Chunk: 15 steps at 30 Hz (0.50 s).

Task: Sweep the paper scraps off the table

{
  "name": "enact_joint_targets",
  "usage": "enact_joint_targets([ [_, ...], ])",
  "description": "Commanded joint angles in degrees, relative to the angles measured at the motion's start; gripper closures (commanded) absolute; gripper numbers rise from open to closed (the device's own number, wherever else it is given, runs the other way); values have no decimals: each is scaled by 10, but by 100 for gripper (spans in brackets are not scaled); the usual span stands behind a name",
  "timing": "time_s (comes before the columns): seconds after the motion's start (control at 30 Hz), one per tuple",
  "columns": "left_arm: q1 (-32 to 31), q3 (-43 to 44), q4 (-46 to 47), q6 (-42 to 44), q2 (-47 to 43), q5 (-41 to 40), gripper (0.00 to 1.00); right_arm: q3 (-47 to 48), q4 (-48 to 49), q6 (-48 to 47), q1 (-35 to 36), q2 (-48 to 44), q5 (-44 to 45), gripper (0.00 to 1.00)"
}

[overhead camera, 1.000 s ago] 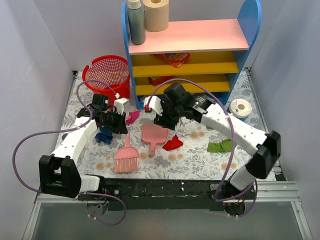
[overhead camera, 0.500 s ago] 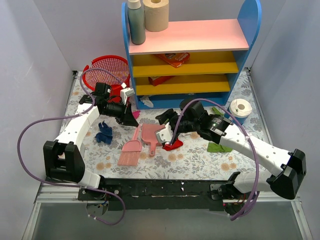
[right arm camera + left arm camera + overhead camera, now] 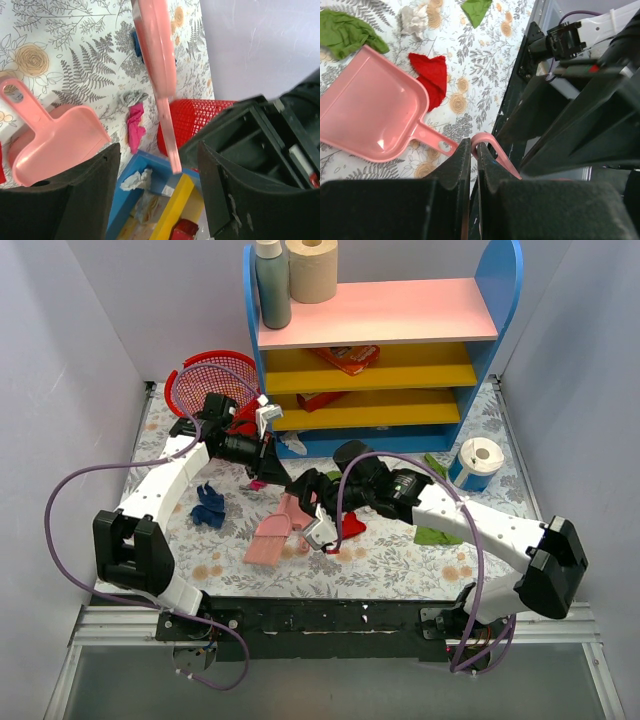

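Two arms, left pincer (image 3: 474,148) clamped on pink brush (image 3: 268,544), right pincer (image 3: 157,150) spread apart, red scrap (image 3: 352,525) just beside it.

Top view: bright, even, diffuse light, with only soft shadows under the arms on the table (image 3: 400,555). Left wrist cam: left fingers (image 3: 450,175) near-black and blurred; small glare spot on the dustpan (image 3: 370,115). Right wrist cam: right fingers (image 3: 75,200) dark and soft, brush (image 3: 155,50) slightly blurred, far wall (image 3: 250,40) washed pale.
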Motion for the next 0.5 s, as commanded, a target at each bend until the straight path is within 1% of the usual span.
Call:
enact_joint_targets([
  [0.0,-16,29,-3,-22,3,37,100,40,28,-30,17,29,-9,32],
  [0.17,-21,33,-5,-30,9,49,100,38,48,-32,29,39,3,34],
  [0.27,-23,37,-10,-27,13,51,100,42,46,-37,31,45,8,42],
  [0.3,-24,38,-10,-26,15,51,100,43,46,-38,32,46,12,51],
  [0.37,-24,40,-10,-29,17,51,100,43,46,-41,33,45,15,60],
  [0.4,-24,42,-8,-31,17,51,100,44,46,-41,33,45,21,73],
  [0.43,-24,45,-1,-41,17,51,95,46,43,-38,33,44,25,81],
  [0.47,-24,47,6,-53,16,37,78,48,28,-35,33,44,30,90],
])
